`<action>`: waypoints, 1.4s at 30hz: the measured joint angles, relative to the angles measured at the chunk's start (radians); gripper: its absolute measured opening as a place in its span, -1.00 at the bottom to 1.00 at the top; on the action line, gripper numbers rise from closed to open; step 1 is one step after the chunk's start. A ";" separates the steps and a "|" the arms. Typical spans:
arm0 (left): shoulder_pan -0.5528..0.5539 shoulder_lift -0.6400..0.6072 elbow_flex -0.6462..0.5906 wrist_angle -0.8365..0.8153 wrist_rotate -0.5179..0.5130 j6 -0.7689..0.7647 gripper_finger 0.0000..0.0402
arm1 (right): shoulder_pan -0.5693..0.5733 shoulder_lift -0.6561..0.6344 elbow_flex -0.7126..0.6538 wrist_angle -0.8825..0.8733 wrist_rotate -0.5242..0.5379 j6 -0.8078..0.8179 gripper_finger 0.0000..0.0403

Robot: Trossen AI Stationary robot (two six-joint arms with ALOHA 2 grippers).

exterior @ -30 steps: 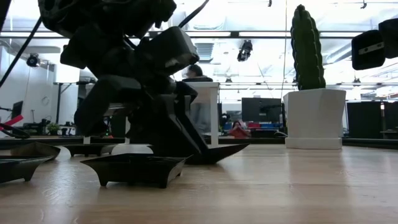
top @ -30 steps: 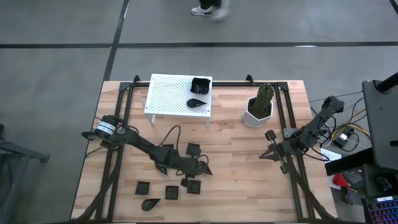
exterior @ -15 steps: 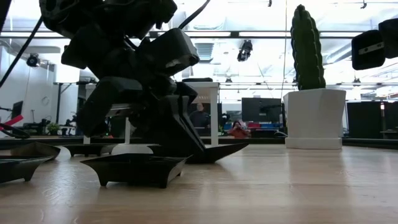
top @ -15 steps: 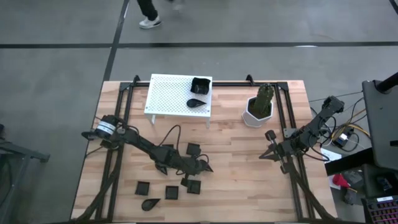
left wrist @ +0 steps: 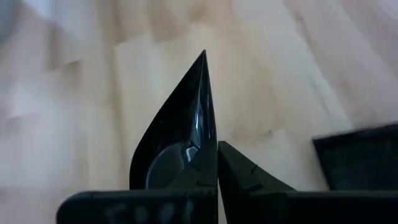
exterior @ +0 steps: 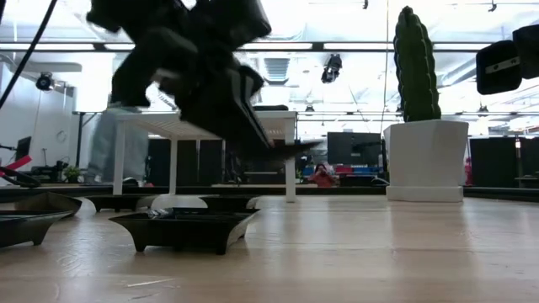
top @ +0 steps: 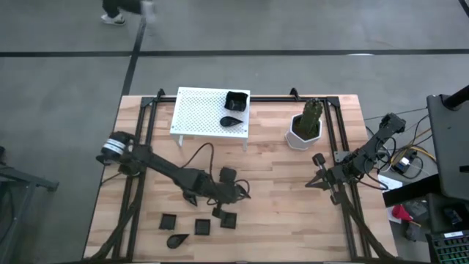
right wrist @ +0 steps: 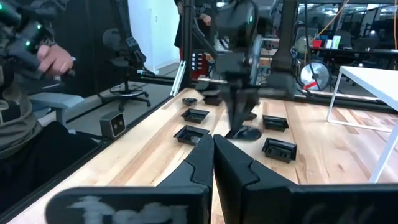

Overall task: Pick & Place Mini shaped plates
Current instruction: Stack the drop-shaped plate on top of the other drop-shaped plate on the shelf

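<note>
No writing reads; left gripper (top: 239, 192) apparently clamps teardrop plate (left wrist: 180, 143).

The left tool (exterior: 253, 139) and its teardrop plate (exterior: 282, 151) show motion-blurred.

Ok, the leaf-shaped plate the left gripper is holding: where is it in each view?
High view: leaf-shaped plate at the left gripper, just below picture centre.
Low view: upper middle, held in the air.
Left wrist view: centre, pinched edge-on.
Right wrist view: probably the dark oval under the far arm.
Landmark: white rack, also in the low and right wrist views.
</note>
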 joint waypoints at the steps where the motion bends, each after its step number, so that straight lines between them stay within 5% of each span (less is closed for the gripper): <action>1: 0.003 -0.021 0.006 -0.031 -0.022 0.002 -1.00 | 0.000 0.000 0.000 0.000 0.000 0.000 -0.96; 12: 0.115 -0.331 0.011 -0.260 -0.215 0.030 -1.00 | 0.000 0.000 0.000 0.000 0.000 -0.001 -0.96; 18: 0.254 -0.432 0.011 -0.264 -0.225 0.054 -1.00 | 0.000 0.000 0.000 0.000 0.000 0.000 -0.96; 28: 0.478 -0.432 0.011 -0.231 -0.113 0.107 -1.00 | 0.000 0.000 0.000 0.000 0.000 0.001 -0.96; 33: 0.540 -0.401 0.011 -0.158 0.023 0.146 -1.00 | 0.000 0.001 0.000 0.000 0.000 0.001 -0.96; 42: 0.598 -0.332 0.011 -0.147 0.017 0.142 -1.00 | 0.000 0.001 0.000 0.000 0.000 0.000 -0.96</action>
